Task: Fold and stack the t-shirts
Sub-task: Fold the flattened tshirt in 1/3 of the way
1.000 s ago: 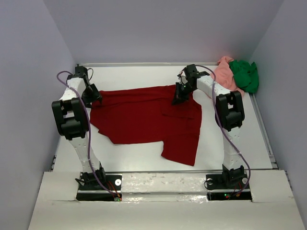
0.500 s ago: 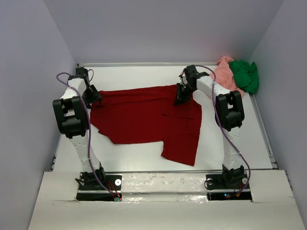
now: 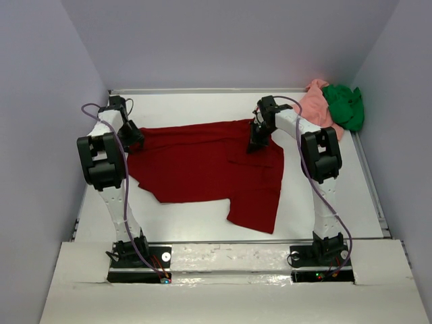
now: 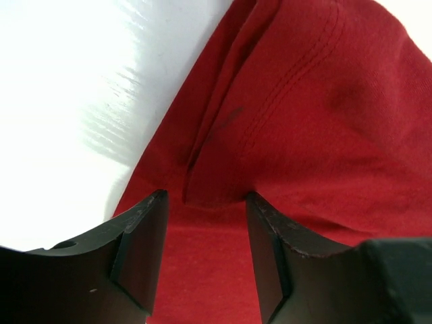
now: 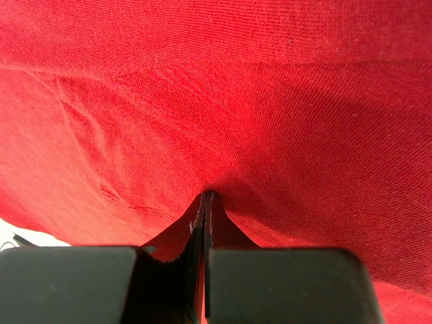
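Dark red t-shirt (image 3: 202, 165) lay spread on counter (image 3: 202, 108). Right fingers (image 5: 177, 237) pinched its cloth; left fingers (image 4: 142, 250) spread, straddling an edge fold. They likely needed to clamp deep before lifting together.

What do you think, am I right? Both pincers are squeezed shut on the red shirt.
Not quite. Only the right pincer is shut on the red shirt; the left pincer stands open around a fold, as the left wrist view shows.

The dark red t-shirt (image 4: 324, 135) is matt, finely knitted cloth with a stitched hem, the table (image 4: 61, 81) glossy white, and the fingers (image 4: 138, 250) of the left claw (image 4: 206, 202) matt black plastic.
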Controlling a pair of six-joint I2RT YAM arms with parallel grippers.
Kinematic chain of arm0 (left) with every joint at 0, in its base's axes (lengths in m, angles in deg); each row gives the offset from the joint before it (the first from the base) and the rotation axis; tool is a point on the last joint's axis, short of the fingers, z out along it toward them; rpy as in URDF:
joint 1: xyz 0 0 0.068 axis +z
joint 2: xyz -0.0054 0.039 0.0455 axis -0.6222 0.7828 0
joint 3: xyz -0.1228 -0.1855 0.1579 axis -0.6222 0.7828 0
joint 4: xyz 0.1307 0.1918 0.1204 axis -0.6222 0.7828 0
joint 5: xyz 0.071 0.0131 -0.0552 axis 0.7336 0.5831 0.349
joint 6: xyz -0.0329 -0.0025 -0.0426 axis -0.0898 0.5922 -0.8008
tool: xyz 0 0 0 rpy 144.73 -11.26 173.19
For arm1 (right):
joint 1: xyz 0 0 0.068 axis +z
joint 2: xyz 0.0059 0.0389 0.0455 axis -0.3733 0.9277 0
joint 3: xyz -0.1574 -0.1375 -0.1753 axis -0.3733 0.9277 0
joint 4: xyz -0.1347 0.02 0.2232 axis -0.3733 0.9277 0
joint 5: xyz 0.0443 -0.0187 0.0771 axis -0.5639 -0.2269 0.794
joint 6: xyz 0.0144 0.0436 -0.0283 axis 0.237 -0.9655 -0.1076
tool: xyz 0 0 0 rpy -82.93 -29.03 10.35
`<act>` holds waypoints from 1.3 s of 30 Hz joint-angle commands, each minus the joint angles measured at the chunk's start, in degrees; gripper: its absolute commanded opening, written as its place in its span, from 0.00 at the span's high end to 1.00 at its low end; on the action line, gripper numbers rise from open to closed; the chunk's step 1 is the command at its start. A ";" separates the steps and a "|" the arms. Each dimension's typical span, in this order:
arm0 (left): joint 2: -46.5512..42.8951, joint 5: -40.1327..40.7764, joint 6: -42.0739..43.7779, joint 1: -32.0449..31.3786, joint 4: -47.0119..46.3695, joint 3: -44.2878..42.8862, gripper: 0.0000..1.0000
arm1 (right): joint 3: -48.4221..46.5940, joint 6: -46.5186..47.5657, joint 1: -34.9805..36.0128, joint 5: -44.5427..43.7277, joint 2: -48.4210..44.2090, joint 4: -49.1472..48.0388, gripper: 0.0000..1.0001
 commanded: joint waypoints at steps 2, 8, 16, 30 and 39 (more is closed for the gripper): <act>-0.03 2.57 -0.96 -0.22 0.84 -2.86 0.47 | -0.04 1.35 0.68 -2.58 1.30 1.73 1.00; 0.67 2.13 -1.49 -0.22 0.75 -3.74 0.84 | -0.83 1.79 0.68 -2.05 2.00 2.17 1.00; 1.11 3.36 -1.31 -0.22 2.51 -6.55 0.97 | -1.88 2.06 0.68 -1.87 2.97 3.05 1.00; 3.22 6.00 1.06 0.39 6.29 -11.47 0.99 | -3.20 2.41 0.68 -1.79 4.02 4.28 1.00; 3.31 6.79 2.38 1.62 5.94 -9.28 0.63 | -3.64 2.41 0.68 -1.70 4.37 4.89 1.00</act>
